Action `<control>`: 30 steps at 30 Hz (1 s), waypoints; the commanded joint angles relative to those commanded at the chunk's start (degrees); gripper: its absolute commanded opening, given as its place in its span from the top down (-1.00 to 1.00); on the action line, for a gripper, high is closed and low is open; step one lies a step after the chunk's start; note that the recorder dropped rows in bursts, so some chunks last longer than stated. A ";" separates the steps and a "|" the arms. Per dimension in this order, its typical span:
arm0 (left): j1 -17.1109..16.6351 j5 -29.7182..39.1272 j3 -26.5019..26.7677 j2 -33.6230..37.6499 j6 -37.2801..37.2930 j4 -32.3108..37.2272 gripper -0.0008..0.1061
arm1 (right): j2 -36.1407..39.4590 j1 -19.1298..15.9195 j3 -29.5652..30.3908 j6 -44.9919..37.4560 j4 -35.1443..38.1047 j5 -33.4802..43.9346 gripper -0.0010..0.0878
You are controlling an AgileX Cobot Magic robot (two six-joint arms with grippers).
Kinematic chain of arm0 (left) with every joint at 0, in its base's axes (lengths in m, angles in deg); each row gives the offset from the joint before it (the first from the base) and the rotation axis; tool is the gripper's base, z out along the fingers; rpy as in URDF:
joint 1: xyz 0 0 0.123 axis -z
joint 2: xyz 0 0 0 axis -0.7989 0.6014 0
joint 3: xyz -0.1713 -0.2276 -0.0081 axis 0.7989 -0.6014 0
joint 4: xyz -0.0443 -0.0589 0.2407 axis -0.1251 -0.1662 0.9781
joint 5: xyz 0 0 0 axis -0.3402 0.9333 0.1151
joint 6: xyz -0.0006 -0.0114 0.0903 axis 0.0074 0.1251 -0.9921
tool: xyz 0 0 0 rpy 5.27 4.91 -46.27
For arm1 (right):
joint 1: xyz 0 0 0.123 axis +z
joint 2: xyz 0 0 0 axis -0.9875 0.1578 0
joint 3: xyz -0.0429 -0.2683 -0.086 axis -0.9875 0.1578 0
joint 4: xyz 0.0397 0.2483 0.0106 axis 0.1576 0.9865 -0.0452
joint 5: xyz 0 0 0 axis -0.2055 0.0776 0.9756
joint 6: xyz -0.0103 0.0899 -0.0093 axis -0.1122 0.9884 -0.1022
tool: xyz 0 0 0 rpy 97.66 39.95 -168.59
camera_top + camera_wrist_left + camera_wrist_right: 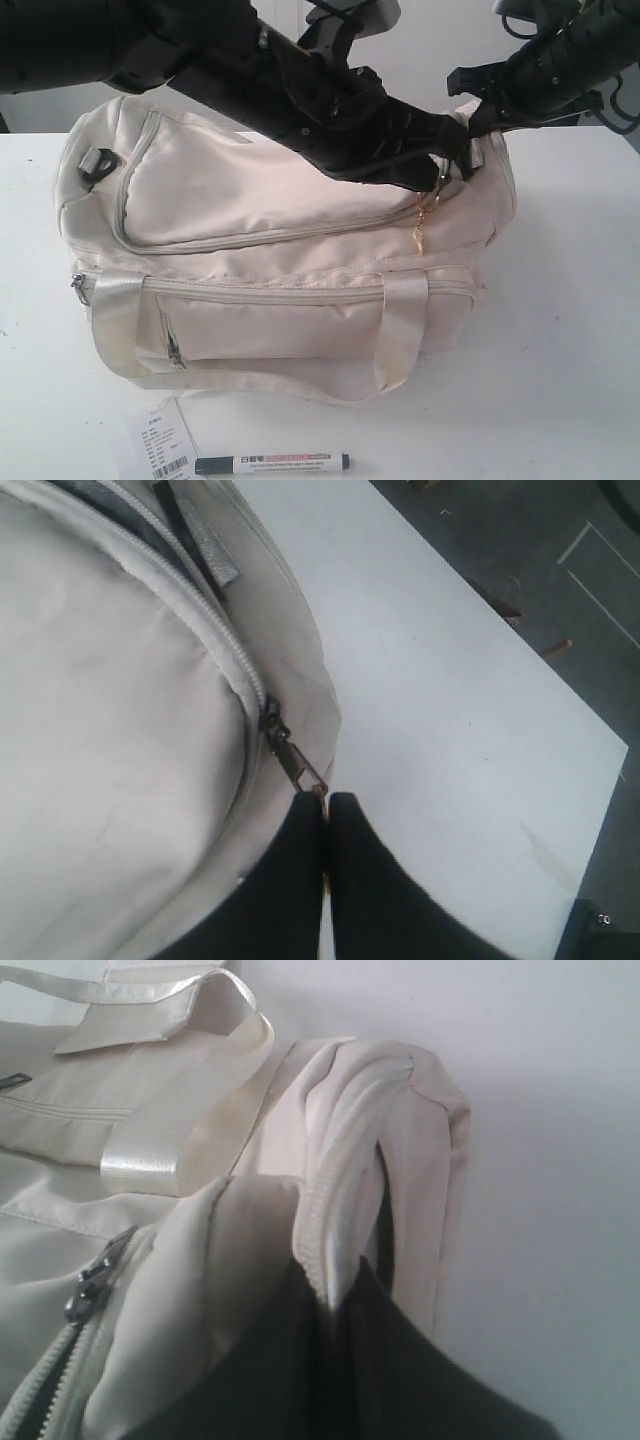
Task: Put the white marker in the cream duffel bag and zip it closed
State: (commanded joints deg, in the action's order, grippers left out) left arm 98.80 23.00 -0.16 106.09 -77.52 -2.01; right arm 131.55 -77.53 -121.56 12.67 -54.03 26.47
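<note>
your left gripper (pixel 326 815) is pinched shut on the zipper pull (pixel 295 762) while your right gripper (pixel 328 1298) clamps the end of the cream duffel bag (pixel 250 200) to brace it (likely for unzipping), the white marker (pixel 272 463) lying outside on the table (pixel 560 350).

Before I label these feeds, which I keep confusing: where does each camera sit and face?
Exterior: raised, looking down on the cream duffel bag and white marker; left arm and right arm show.
Left wrist: behind the left gripper, facing the zipper pull it pinches.
Right wrist: behind the right gripper, facing the bag end it pinches.
Shared: every view shows the bag.
</note>
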 joint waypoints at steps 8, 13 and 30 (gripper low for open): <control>0.00 1.54 0.00 0.00 0.97 2.42 0.99 | 0.00 0.00 0.00 0.00 0.00 0.00 0.98; 0.00 2.97 0.00 0.00 0.95 3.02 0.99 | 0.00 0.00 0.00 0.00 0.00 0.00 0.98; 0.00 5.70 0.00 0.00 1.55 6.12 0.99 | 0.00 0.00 0.00 -0.02 0.00 0.12 0.98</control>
State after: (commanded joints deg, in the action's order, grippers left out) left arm 98.80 28.70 -0.16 106.09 -75.97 4.11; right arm 131.55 -77.53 -121.56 12.65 -54.03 26.59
